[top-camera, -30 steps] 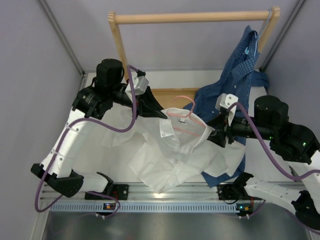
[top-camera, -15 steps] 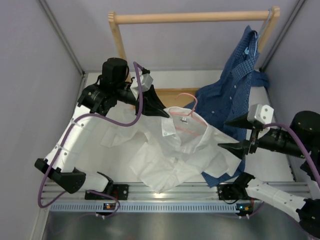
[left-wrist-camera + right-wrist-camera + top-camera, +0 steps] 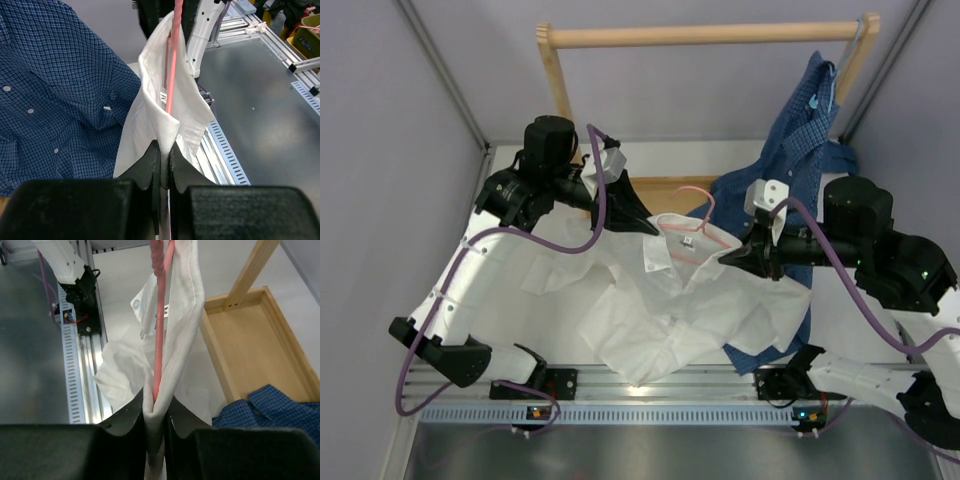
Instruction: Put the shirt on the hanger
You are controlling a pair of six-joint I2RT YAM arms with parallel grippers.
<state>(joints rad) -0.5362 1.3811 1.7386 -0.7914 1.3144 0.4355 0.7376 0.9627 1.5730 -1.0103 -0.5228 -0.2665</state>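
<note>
The shirt lies crumpled in front of the rack. Its collar end is raised, the hanger sits inside the neck opening, and the hook points toward the rack. The left gripper, on the side of the rack's left post, is pressed together on one shoulder fold of the shirt, with only the cloth between its fingers. The right gripper pinches the opposite shoulder fold with the wire inside it, just in front of the blue shirt hanging from the rack's right end.
</note>
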